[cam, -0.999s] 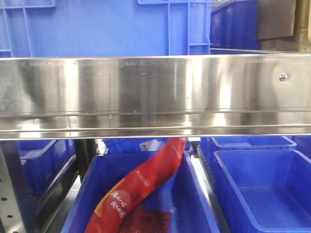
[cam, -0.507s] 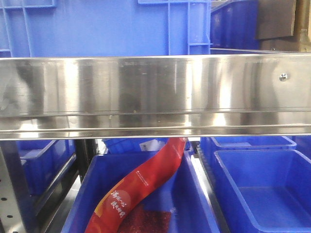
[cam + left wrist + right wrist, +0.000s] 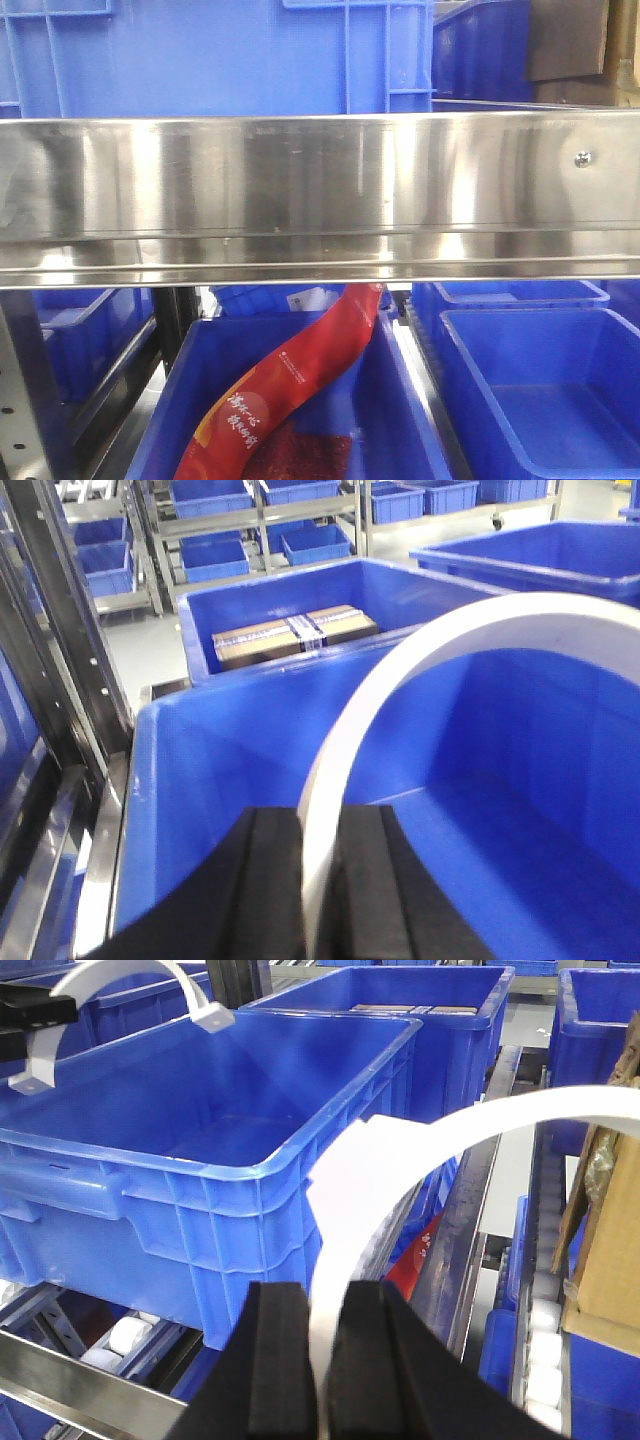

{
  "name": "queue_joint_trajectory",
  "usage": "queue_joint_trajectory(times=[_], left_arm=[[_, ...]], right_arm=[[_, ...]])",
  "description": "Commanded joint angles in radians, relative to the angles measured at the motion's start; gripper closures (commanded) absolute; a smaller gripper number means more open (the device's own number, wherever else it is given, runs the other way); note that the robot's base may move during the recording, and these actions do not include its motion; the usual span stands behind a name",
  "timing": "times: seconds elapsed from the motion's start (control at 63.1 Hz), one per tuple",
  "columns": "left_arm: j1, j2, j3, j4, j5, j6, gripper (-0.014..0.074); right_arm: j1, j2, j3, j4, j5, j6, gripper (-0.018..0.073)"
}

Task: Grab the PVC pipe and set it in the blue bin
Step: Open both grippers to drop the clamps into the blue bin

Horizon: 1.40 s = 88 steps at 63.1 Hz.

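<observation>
**Both arms pinch white clamps; left one is over the bin**

Left end effector (image 3: 320, 825) is pressed tight on one leg of the white C-shaped plastic PVC pipe clamp (image 3: 400, 670), so the arc stands up clear of the fingers. The clamp hangs above the inside of the large blue plastic bin (image 3: 135, 750), which looks like a ready-to-drop position. Right end effector (image 3: 325, 1300) pinches a second white plastic half-ring clamp (image 3: 480, 1120) the same way, outside the bin's near wall, probably waiting its turn. Further back, the neighbouring blue bin (image 3: 200, 610) holds a taped brown cardboard box (image 3: 290, 635). In the front view, the polished steel shelf rail (image 3: 320, 190) and red printed pouch (image 3: 290, 380) sit as they did a second ago. No arm shows there.
</observation>
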Motion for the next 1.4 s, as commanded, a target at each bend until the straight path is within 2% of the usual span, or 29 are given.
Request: queue_joint_trajectory(times=[0.0,0.127,0.27,0.365,0.428,0.539,0.825,0.983,1.078,1.126,1.38], left_arm=[[-0.005,0.0,-0.012,-0.003,-0.035,0.0,0.0426],[-0.005,0.0,-0.012,-0.003,-0.035,0.0,0.0332],[-0.011,-0.01,-0.012,-0.003,-0.032,0.0,0.0348],[-0.02,-0.039,-0.012,0.0,-0.028,0.0,0.0421],[-0.033,-0.072,-0.012,0.01,-0.009,0.0,0.0517],[-0.044,-0.123,-0.012,0.071,0.052,0.0,0.0709],[-0.046,-0.228,-0.012,0.078,0.235,0.0,0.0707],[-0.046,-0.276,-0.01,0.088,0.295,0.0,0.0707],[-0.046,-0.316,0.01,0.115,0.304,0.0,0.0707],[-0.046,-0.337,0.022,0.115,0.314,-0.003,0.0707],[-0.046,-0.522,0.209,0.115,0.276,-0.037,0.0707]], right_arm=[[0.001,0.003,-0.001,0.004,-0.016,-0.004,0.0713],[0.001,0.003,-0.001,0.004,-0.016,-0.004,0.0713],[0.001,0.003,-0.001,0.007,-0.032,-0.004,0.0713],[0.001,0.003,-0.001,0.008,-0.065,-0.024,0.0713],[0.001,0.003,-0.001,0.021,-0.078,-0.045,0.0713],[0.001,0.003,-0.001,0.038,-0.088,-0.055,0.0713],[0.003,0.008,-0.001,0.07,-0.16,-0.067,0.0713],[0.004,0.052,-0.004,0.173,-0.166,-0.163,0.0713],[0.014,0.078,-0.011,0.261,-0.188,-0.258,0.0713],[0.036,0.095,-0.024,0.278,-0.198,-0.292,0.0713],[0.169,0.236,-0.147,0.28,-0.225,-0.312,0.0713]])
